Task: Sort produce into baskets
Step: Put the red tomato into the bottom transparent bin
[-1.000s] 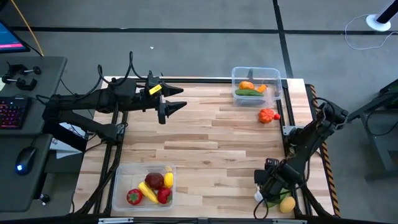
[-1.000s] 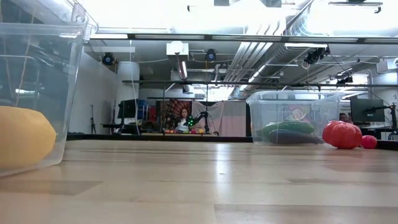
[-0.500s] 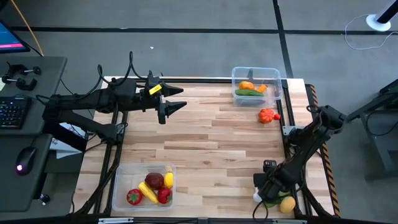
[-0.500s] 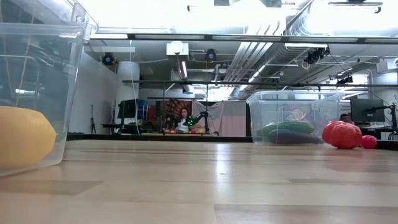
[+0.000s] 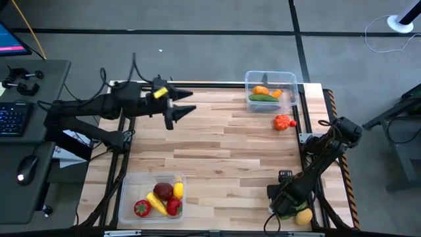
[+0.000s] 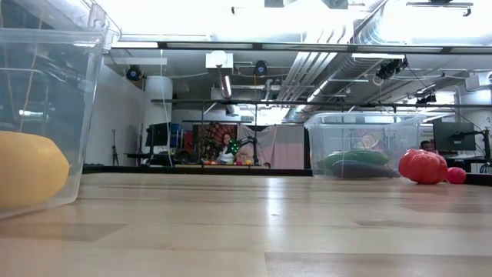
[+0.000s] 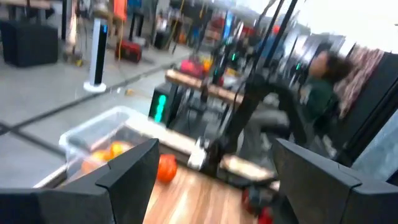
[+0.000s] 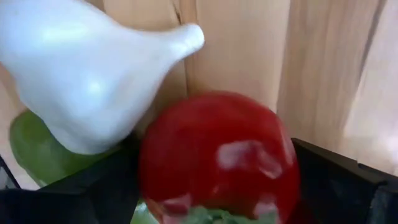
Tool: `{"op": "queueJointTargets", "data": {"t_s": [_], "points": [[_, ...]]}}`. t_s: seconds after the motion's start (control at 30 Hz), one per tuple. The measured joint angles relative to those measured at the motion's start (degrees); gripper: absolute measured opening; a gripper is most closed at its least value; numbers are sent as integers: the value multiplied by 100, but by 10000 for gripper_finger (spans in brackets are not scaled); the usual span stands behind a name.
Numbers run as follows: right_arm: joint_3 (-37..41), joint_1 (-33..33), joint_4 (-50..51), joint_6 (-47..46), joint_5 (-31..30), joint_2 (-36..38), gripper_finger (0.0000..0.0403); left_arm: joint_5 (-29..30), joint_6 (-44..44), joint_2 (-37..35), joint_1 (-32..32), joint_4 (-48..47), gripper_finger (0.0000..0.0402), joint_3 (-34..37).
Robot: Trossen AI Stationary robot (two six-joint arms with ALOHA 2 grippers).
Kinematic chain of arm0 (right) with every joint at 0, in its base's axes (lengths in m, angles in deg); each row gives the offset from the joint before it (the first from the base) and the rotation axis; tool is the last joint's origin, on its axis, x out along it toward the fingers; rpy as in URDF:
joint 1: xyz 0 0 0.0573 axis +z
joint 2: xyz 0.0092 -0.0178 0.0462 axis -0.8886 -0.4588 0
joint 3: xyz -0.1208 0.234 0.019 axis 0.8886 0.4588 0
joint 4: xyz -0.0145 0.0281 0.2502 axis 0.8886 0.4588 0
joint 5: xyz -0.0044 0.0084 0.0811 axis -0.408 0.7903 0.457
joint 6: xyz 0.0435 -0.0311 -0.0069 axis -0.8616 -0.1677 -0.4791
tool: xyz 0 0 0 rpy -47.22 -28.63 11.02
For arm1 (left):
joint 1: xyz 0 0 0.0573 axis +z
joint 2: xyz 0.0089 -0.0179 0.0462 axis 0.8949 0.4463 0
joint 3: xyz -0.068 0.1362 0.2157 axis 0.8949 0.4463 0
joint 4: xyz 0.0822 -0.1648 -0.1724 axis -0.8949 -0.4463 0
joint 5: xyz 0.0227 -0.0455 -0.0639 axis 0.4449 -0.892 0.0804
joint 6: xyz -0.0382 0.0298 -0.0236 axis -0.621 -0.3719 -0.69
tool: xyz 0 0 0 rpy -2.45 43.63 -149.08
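My right gripper point(image 5: 281, 203) points down, open, over a small heap of produce at the table's near right corner. Its fingers stand on either side of a red round fruit point(image 8: 214, 155). A white garlic point(image 8: 93, 68) and a green piece point(image 8: 28, 146) lie against that fruit, and a yellow lemon point(image 5: 304, 216) lies beside the heap. My left gripper point(image 5: 177, 112) hangs open and level above the table's far left part. The far basket point(image 5: 287, 79) holds orange and green pieces. The near basket point(image 5: 128, 181) holds red and yellow ones.
A red-orange piece point(image 5: 283, 122) lies with a small red piece beside it on the wood just in front of the far basket. The middle of the table point(image 5: 217, 151) is bare wood. A desk with a keyboard point(image 5: 13, 117) stands left of the table. People and equipment show in the room behind.
My right gripper has sunk toward the heap of produce at the near right corner, rolling a little at the wrist; its fingers have stayed open. The produce has not moved.
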Motion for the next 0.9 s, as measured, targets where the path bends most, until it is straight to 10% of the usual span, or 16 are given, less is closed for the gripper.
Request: {"op": "queueJointTargets", "data": {"t_s": [0.27, 0.6, 0.9], "points": [[-822, -133, 1346, 253, -374, 0, 305, 6, 256, -807, 305, 1045, 300, -4], [-2365, -830, 2697, 661, -2899, 7, 273, 24, 257, -1818, 427, 1031, 300, -9], [-2565, -2085, 83, 2325, -3520, 10, 274, 23, 105, -1933, 427, 819, 300, -9]]}}
